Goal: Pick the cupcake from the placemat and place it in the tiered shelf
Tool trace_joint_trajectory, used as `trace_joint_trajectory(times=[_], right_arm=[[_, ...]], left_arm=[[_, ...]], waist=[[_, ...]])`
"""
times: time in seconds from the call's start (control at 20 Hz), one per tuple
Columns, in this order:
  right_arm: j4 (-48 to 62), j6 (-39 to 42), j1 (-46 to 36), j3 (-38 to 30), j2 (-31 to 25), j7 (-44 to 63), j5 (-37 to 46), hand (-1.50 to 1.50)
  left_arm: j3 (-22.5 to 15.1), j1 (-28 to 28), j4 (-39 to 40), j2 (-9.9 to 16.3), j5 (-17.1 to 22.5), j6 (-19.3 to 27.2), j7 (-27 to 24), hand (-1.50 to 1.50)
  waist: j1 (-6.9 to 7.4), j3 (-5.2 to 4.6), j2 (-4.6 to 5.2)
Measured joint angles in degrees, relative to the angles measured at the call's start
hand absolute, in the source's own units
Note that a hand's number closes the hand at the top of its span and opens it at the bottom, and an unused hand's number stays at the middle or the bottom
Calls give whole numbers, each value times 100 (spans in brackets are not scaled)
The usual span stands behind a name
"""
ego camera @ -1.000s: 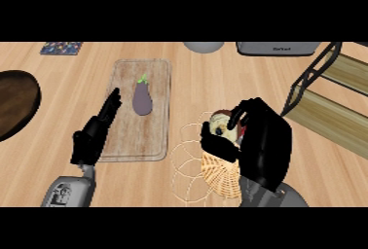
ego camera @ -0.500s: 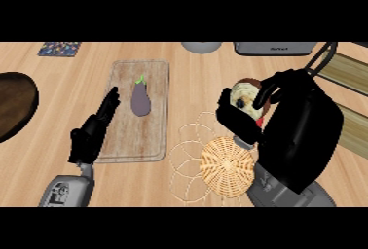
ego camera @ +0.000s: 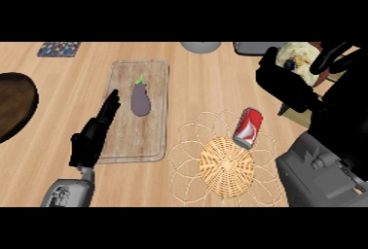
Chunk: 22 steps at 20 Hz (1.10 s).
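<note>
1. No writing can be read anywhere; the red can (ego camera: 247, 127) lying on its side on the woven placemat (ego camera: 226, 161) shows white markings, but they are too blurred to make out.
2. The cupcake (ego camera: 298, 59) is off the placemat, held up at the far right with the right hand (ego camera: 287, 83) curled round it; the fingers hide its lower part.
3. Whatever lies behind the right hand at the far right is mostly hidden by hand and forearm.
4. The left hand (ego camera: 92, 136) rests with fingers straight over the near left edge of the cutting board (ego camera: 138, 110), holding nothing.
5. An eggplant (ego camera: 139, 99) lies on the board, apart from that hand.
6. A dark round object (ego camera: 14, 105) is cut off by the left edge; a grey object (ego camera: 200, 46) and a patterned square (ego camera: 60, 48) are cut off at the far edge.
</note>
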Motion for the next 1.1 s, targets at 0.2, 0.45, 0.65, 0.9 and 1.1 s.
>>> trace_joint_trajectory(times=[0.2,0.45,0.65,0.9,1.1], right_arm=[[41,328,-391,-495,-11,-192,154,150],[-71,696,-653,-1129,-204,-532,300,150],[143,904,-996,-1629,-469,-747,323,150],[471,1118,-1224,-1995,-886,-1049,265,150],[645,1203,-1177,-2271,-1267,-1282,112,150]], left_arm=[[50,-124,44,11,25,-15,61,0],[81,-143,-4,37,52,-53,94,0],[43,-22,-14,12,5,-40,-29,0],[50,-100,14,4,-2,-65,2,0],[50,-63,-38,-8,-19,-58,8,0]], waist=[[5,2,15],[1,6,21],[22,6,30],[29,8,37],[33,8,39]])
